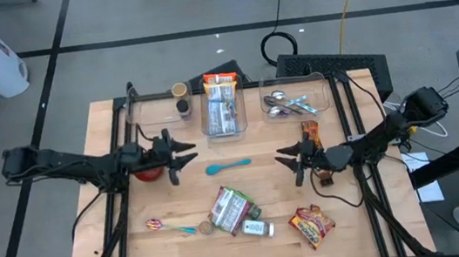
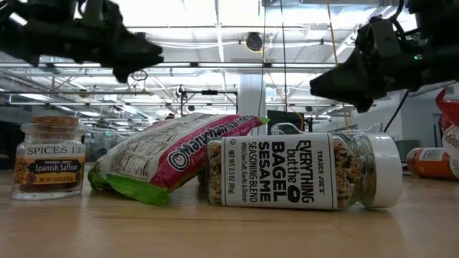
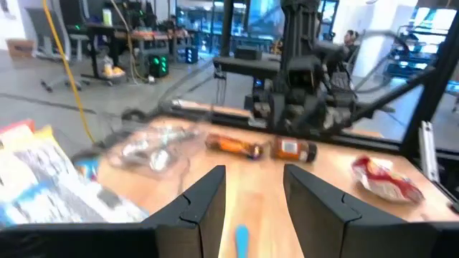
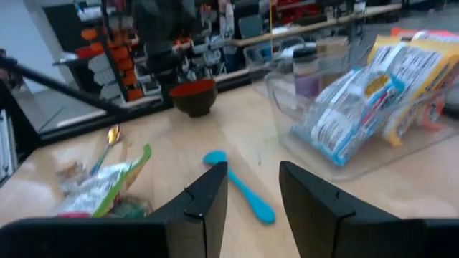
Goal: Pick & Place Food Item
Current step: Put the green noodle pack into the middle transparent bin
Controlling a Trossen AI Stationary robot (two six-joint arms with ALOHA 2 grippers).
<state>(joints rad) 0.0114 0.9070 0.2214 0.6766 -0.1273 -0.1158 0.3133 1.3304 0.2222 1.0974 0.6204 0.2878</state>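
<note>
Your left gripper (image 1: 188, 158) hangs over the table's left side, fingers apart, holding nothing. Your right gripper (image 1: 286, 158) hangs over the right side, fingers apart too, and empty. They face each other across the blue spoon (image 1: 229, 166), which lies flat between them.

The food is near the front edge: a green and pink noodle bag (image 1: 229, 208) with a seasoning jar (image 1: 257, 228) lying on its side just beside it. A red snack bag (image 1: 312, 225) lies near your right arm. More packets stand in the middle clear bin (image 1: 222, 103) at the back.

Both end effectors hover apart, blue spoon (image 1: 228, 165) between them.
</note>
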